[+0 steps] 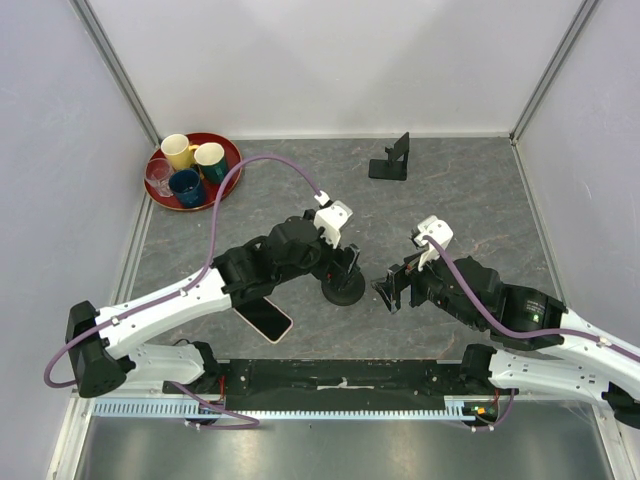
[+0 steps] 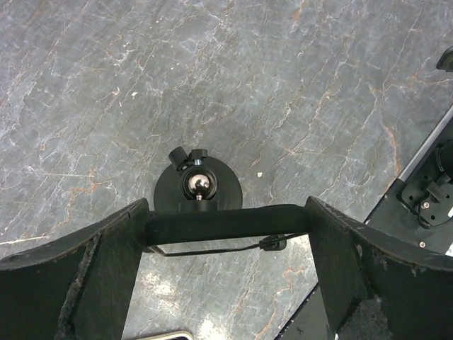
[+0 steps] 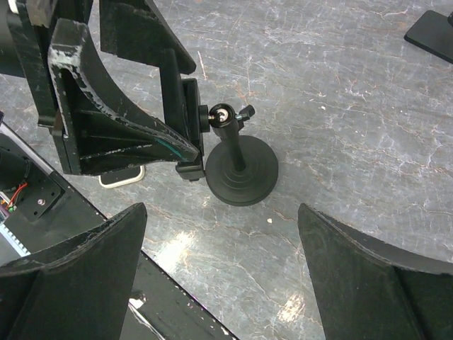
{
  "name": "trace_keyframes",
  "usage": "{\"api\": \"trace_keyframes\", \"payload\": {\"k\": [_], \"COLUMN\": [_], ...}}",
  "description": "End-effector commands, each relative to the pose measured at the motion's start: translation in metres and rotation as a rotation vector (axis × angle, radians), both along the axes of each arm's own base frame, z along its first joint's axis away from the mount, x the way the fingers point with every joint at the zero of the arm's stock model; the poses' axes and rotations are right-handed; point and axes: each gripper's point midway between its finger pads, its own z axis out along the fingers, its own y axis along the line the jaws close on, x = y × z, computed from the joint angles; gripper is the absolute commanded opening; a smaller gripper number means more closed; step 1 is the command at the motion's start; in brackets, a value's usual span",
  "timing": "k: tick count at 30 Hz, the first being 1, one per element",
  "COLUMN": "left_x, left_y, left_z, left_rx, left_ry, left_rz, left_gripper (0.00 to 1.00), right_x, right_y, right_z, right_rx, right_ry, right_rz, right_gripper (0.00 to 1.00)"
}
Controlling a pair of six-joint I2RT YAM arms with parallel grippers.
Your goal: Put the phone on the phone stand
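Note:
The phone [image 1: 265,318], dark screen with a pale rim, lies flat on the table under my left arm; its corner shows in the left wrist view [image 2: 166,334] and the right wrist view [image 3: 120,178]. The phone stand [image 1: 392,160], matte black with an angled back plate, stands at the back centre-right, far from both grippers; its base shows in the right wrist view [image 3: 432,28]. My left gripper [image 1: 345,262] [image 2: 228,223] is closing on the padded cradle bar of a round-base ball-joint holder [image 1: 343,290] [image 3: 244,177]. My right gripper [image 1: 390,290] [image 3: 223,227] is open and empty, just right of that holder.
A red tray [image 1: 232,152] with several cups sits at the back left. A black rail [image 1: 340,378] runs along the near edge. White walls enclose the left, back and right sides of the grey marbled table.

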Motion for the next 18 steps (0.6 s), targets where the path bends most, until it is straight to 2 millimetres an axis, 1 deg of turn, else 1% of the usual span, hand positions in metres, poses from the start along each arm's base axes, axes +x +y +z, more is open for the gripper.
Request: {"api": "trace_keyframes", "payload": {"k": [1,4,5,7,8,10,11,12,13,16,17,18], "left_x": [0.004,0.006,0.007,0.009,0.01,0.012,0.012,0.013,0.014,0.023,0.025,0.035], "left_y": [-0.004,-0.001,0.001,0.005,0.006,0.011,0.013,0.014,0.017,0.03,0.039,0.053], "left_z": [0.014,0.016,0.017,0.021,0.021,0.026,0.026,0.03,0.034,0.043,0.048,0.052], "left_rx": [-0.056,-0.052,-0.051,-0.058,-0.056,-0.062,-0.06,-0.061,-0.073,-0.079,-0.07,-0.077], "left_ry": [-0.038,-0.053,-0.056,-0.067,-0.067,-0.075,-0.074,-0.079,-0.077,-0.076,-0.069,-0.075], "left_rz": [0.02,0.035,0.042,0.066,0.074,0.101,0.106,0.12,0.138,0.246,0.298,0.419], "left_gripper": [0.94,0.83,0.72,0.6,0.48,0.35,0.23,0.15,0.02,0.02,0.02,0.02], "right_x": [0.002,0.002,0.002,0.002,0.002,0.003,0.003,0.003,0.003,0.004,0.004,0.005], "right_y": [0.002,0.001,0.001,0.0,0.0,0.0,0.0,0.0,0.0,0.001,0.001,0.0], "right_z": [0.007,0.008,0.008,0.009,0.01,0.01,0.01,0.01,0.011,0.011,0.01,0.01], "right_rx": [0.039,0.043,0.045,0.046,0.048,0.049,0.049,0.049,0.051,0.05,0.05,0.047], "right_ry": [-0.02,-0.019,-0.02,-0.022,-0.023,-0.023,-0.025,-0.025,-0.026,-0.027,-0.026,-0.027], "right_rz": [-0.008,-0.007,-0.01,-0.012,-0.012,-0.015,-0.016,-0.016,-0.017,-0.019,-0.021,-0.025], "right_gripper": [0.94,0.95,0.95,0.95,0.95,0.95,0.95,0.95,0.95,0.96,0.96,0.96]}}
